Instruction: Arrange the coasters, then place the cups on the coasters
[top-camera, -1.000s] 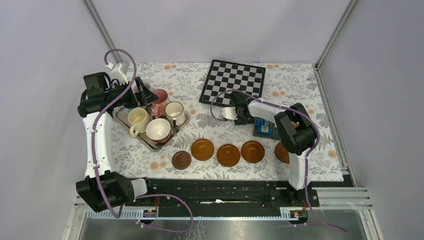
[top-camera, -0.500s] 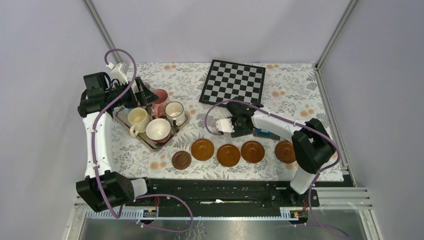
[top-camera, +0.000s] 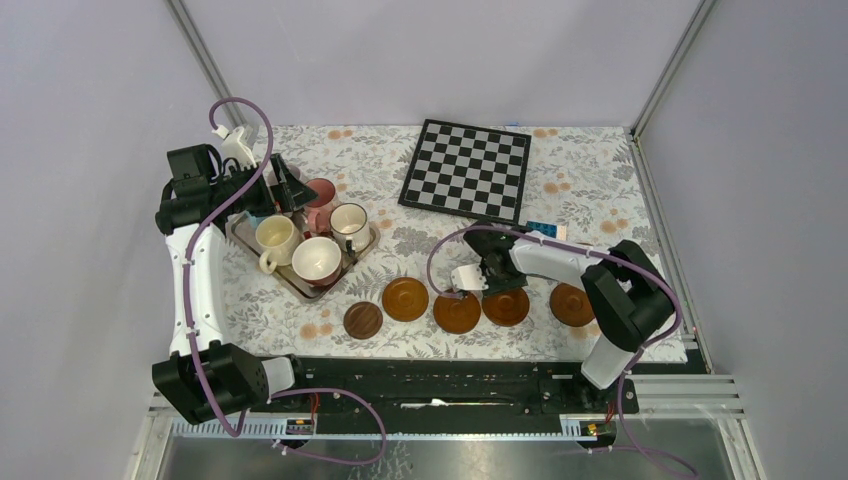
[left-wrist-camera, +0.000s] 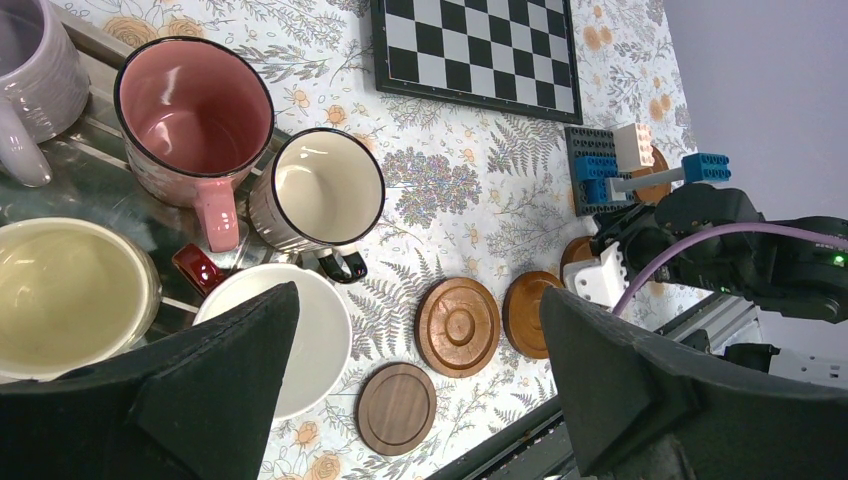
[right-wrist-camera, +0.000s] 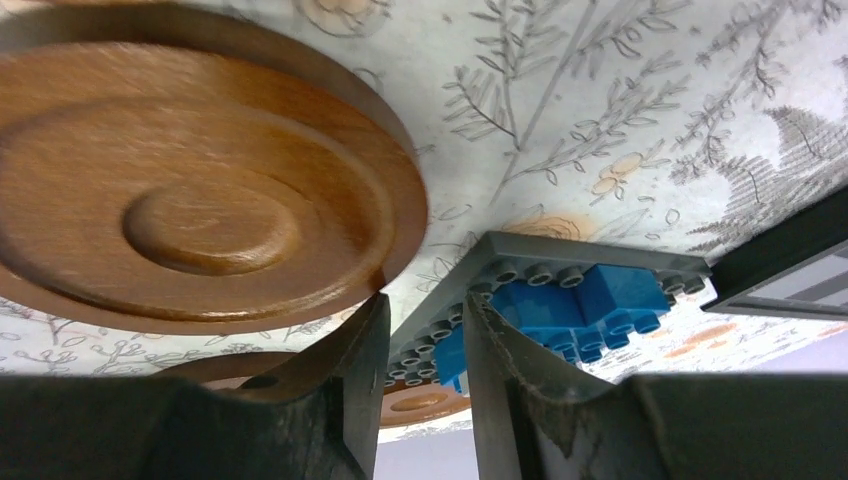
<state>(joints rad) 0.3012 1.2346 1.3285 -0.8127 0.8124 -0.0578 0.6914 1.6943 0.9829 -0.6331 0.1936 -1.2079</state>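
Lined along the near edge of the floral worktop (top-camera: 600, 200): five round brown wooden coasters (top-camera: 405, 299), leftmost darkest. Right pincer (right-wrist-camera: 425, 305) partly open and closing, still empty, beside one coaster's rim. Farther left, handled ceramic cups (top-camera: 317, 259) crowded on rectangular grey metal tray (left-wrist-camera: 110, 190), left pincer (left-wrist-camera: 417, 295) spread wide above.

You can read no text, label, brand, number or sign in any view. The cups (left-wrist-camera: 195, 120), the coasters (left-wrist-camera: 458, 327), the chessboard (top-camera: 466, 170) and the block toy (right-wrist-camera: 570, 310) show no legible marks.
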